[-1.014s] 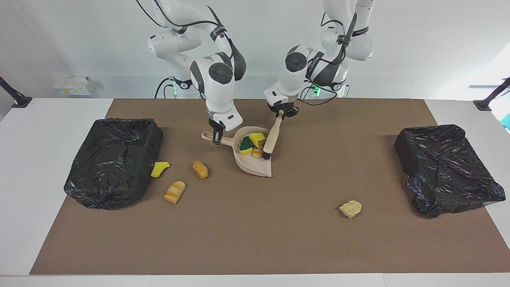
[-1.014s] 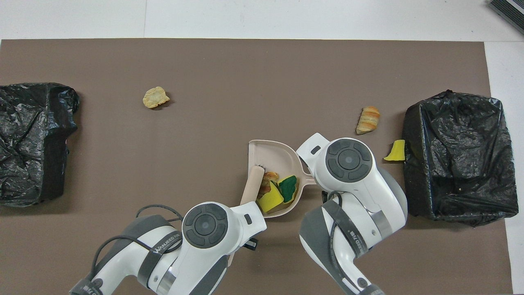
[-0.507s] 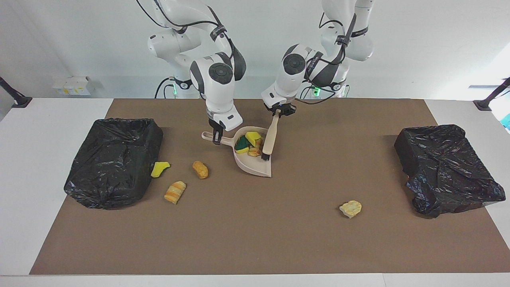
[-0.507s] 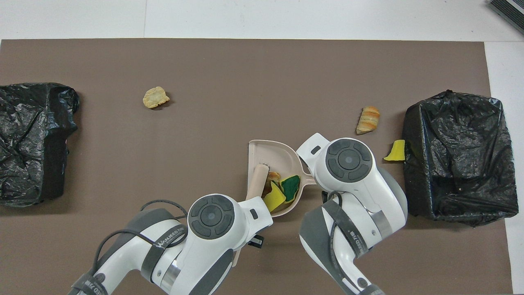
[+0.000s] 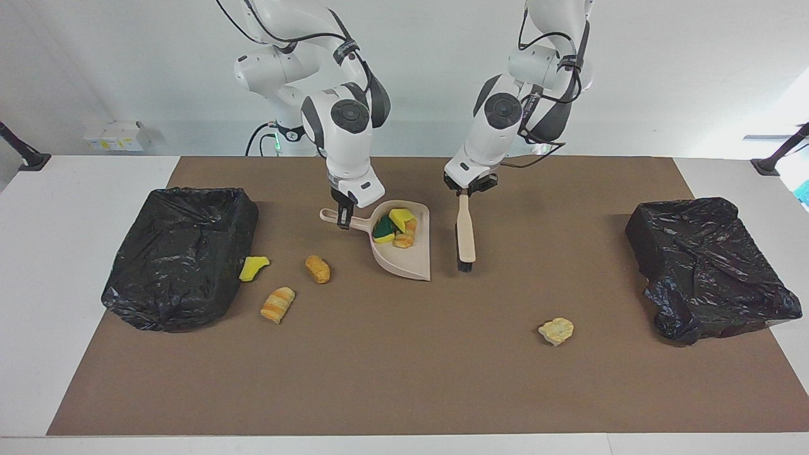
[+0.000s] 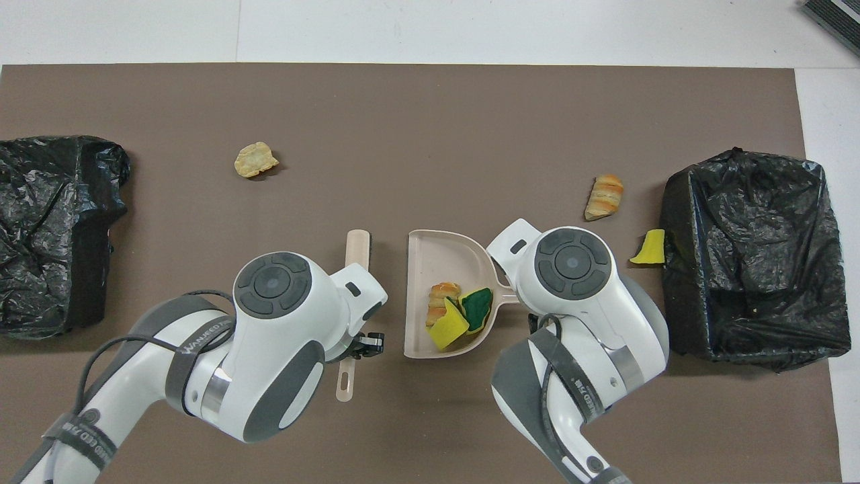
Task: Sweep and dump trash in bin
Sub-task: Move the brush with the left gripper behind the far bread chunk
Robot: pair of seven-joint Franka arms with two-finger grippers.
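In the facing view, my right gripper [image 5: 344,218] sits at centre frame, clamped on the handle of the beige dustpan [image 5: 411,260], which rests on the brown mat [image 5: 404,379]. Inside the pan lie a green-topped sponge bit [image 5: 383,229], a yellow sponge piece [image 5: 400,217] and an orange bread-like piece [image 5: 404,240]. My left gripper [image 5: 466,189], just right of centre, is closed on the handle of the brush [image 5: 466,235], which hangs beside the pan's open edge, bristles down at the mat. Left of the pan lie a brown nugget [image 5: 318,268], a striped bread piece [image 5: 278,304] and a yellow scrap [image 5: 253,267] touching the black-lined bin [image 5: 180,253]. A pale crumbly lump [image 5: 556,330] lies lower right, with a second bin [image 5: 708,268] at far right.

In the overhead view, the pan's trash sits low centre and the brush's head [image 6: 357,243] shows just left of the pan.
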